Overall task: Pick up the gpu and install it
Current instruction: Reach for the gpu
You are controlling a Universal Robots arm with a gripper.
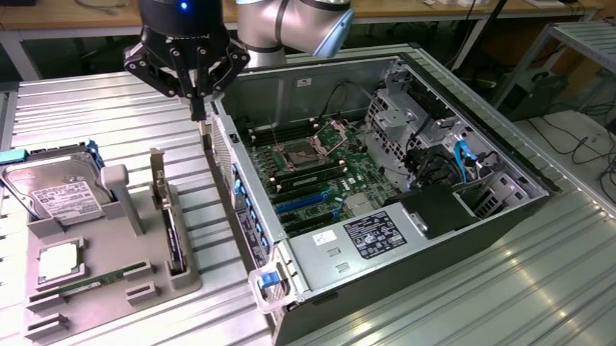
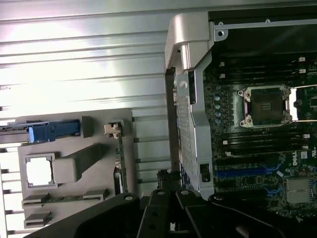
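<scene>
Robot hand (image 1: 198, 112): fingers pressed together, nothing seen between them. It hangs just above the rear wall of the open computer case (image 1: 288, 86), beside the grey holder (image 1: 106, 288) on the worktop (image 1: 97, 108).

Task item, gpu (image 1: 172, 234): on edge in a holder slot, apart from the hand. Its long axis runs parallel to the case wall, with the silver bracket end upright, nearer the hand.

Risks: fingertips clipping the case wall; an off-centre pinch tilting the card and jamming it.
</scene>
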